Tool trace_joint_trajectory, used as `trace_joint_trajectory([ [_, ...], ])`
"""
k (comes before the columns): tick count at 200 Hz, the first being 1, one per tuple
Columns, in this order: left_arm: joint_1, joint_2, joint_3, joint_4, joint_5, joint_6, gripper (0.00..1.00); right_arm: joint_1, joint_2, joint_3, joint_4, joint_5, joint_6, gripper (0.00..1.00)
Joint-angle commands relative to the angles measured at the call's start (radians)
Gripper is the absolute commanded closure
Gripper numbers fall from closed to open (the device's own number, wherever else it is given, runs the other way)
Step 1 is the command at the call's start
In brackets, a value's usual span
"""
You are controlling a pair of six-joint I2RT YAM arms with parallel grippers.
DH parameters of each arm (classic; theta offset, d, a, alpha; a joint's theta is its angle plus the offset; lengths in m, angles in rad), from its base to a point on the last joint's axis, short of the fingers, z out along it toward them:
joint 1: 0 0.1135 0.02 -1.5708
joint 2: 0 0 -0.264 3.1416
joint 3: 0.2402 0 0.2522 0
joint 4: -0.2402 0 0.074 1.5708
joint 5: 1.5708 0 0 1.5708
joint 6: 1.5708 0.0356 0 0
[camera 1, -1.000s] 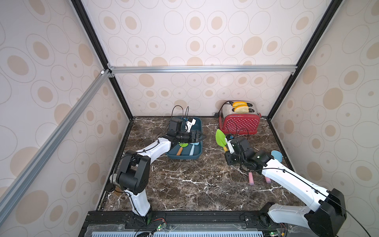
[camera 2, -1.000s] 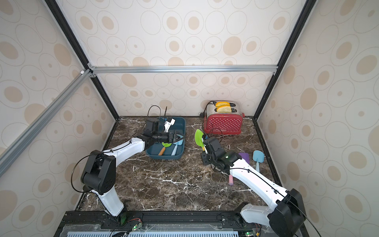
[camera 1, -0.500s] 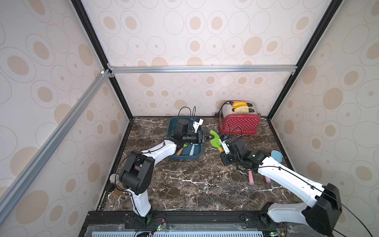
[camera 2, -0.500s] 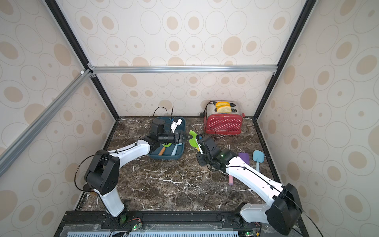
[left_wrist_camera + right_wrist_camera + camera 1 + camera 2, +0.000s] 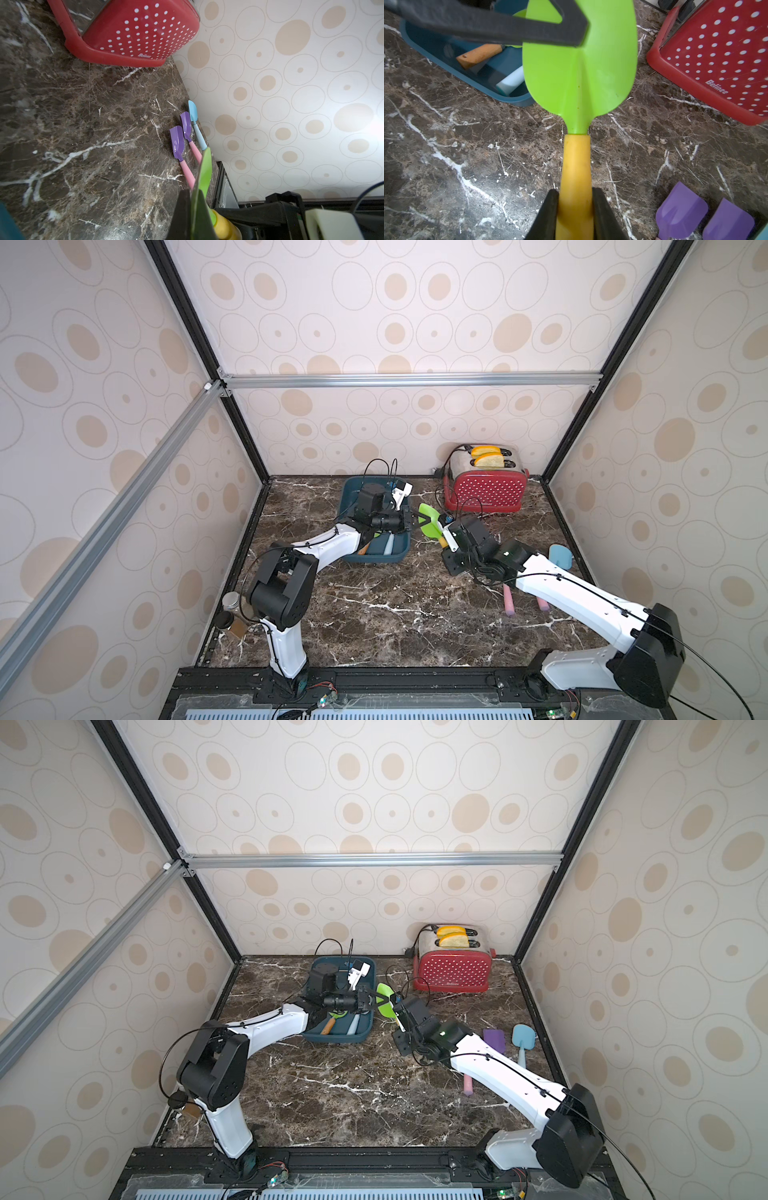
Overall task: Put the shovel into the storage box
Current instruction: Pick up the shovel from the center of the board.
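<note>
Since a second ago the left gripper [image 5: 417,521] has swung off the storage box [image 5: 376,559] toward the toaster [image 5: 484,491] and clenched on the green blade of the shovel [image 5: 430,524]. The right gripper [image 5: 446,540] grasps the shovel's yellow handle. In both top views the shovel [image 5: 386,997] is held over the bench [image 5: 374,614], outside the box and just beside its toaster-side wall; the box sits near the rear edge. In the left wrist view dark fingers [image 5: 181,214] pinch the blade, seen edge-on, and two purple spatulas [image 5: 177,143] and a blue spatula [image 5: 193,111] lie by the bench's right edge. In the right wrist view both fingers [image 5: 548,214] press tight on the handle.
</note>
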Motion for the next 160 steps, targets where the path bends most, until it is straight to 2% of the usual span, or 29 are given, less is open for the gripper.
trace_joint_trajectory([
  [1, -0.011, 0.014, 0.011, 0.038, 0.028, 0.032, 1.00, 0.019, 0.008, 0.040, 0.001, -0.004, -0.028, 0.96],
  [11, -0.012, 0.014, 0.011, 0.038, 0.028, 0.032, 1.00, 0.022, 0.013, 0.046, -0.001, -0.001, -0.029, 0.88],
  [27, -0.012, 0.017, 0.013, 0.038, 0.027, 0.034, 1.00, 0.029, 0.015, 0.051, 0.000, 0.007, -0.035, 0.68],
  [44, -0.013, 0.018, 0.022, 0.018, 0.025, 0.044, 1.00, 0.046, 0.004, 0.059, -0.009, 0.030, -0.045, 0.59],
  [65, -0.008, 0.018, 0.070, -0.076, 0.016, 0.113, 1.00, 0.086, -0.044, 0.065, -0.022, 0.098, -0.060, 0.55],
  [91, 0.024, 0.027, 0.165, -0.238, 0.024, 0.224, 1.00, 0.097, -0.189, 0.046, -0.040, 0.146, -0.043, 0.53],
  [108, 0.085, 0.048, 0.258, -0.371, 0.098, 0.351, 1.00, 0.097, -0.300, 0.004, -0.039, 0.205, -0.035, 0.50],
  [128, 0.183, 0.109, 0.439, -0.704, 0.100, 0.597, 1.00, 0.097, -0.396, -0.046, -0.072, 0.300, -0.034, 0.46],
  [160, 0.311, 0.288, 0.770, -1.111, 0.057, 0.827, 1.00, 0.092, -0.446, -0.129, -0.166, 0.406, 0.005, 0.46],
])
